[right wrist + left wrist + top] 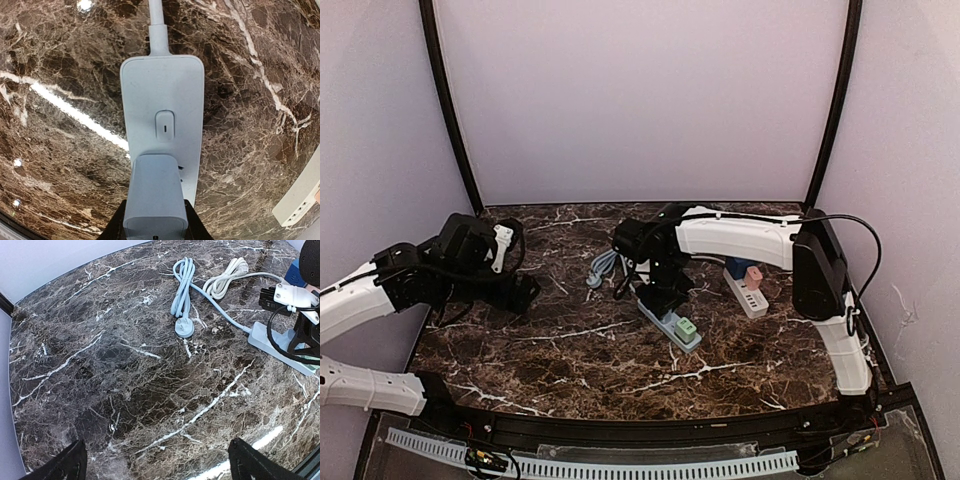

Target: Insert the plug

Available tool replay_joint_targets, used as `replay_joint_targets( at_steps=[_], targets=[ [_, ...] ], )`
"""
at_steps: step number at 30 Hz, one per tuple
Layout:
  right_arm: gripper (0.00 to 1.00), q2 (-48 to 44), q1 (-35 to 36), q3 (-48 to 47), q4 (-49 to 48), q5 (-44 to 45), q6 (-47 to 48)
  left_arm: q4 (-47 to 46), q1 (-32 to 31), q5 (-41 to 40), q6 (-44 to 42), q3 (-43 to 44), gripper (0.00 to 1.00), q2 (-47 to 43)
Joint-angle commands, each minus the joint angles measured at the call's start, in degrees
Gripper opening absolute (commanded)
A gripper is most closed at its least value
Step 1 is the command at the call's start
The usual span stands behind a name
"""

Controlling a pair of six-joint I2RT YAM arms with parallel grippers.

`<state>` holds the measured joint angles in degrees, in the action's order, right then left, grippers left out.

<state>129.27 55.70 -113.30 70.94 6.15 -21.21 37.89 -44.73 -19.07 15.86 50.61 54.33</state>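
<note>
My right gripper (155, 227) is shut on a pale blue plug block (155, 192). It holds the block against the face of the pale blue power strip (162, 95), just below the strip's switch (164, 125). The prongs are hidden, and two socket slots show at the block's right edge. In the top view the right gripper (665, 298) stands over the strip (665, 322), which carries a green plug (686, 327) at its near end. My left gripper (160, 467) is open and empty above bare marble, left of the strip (272, 342).
The strip's blue cable (182, 285) lies coiled behind it, ending in a round plug (184, 328). A white cable coil (225, 280) lies beside it. A white power strip (748, 295) with a pink plug (754, 275) lies at the right.
</note>
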Motion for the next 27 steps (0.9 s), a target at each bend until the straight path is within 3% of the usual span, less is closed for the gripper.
replay_joint_targets(
  at_steps=[1,16,27],
  targets=[
    [0.06,4.2,-0.3,2.7,2.3,1.7,0.5,1.9,0.3,0.0,2.2,2.3,0.99,1.2],
    [0.57,-3.8,-1.5,-3.8,2.5,-1.6,2.9,4.9,0.4,-1.0,6.1,7.8,0.99,5.9],
    [0.84,-11.4,-6.5,-7.1,1.0,-2.9,4.9,5.2,0.3,-0.7,4.5,13.7,0.99,10.9]
  ],
)
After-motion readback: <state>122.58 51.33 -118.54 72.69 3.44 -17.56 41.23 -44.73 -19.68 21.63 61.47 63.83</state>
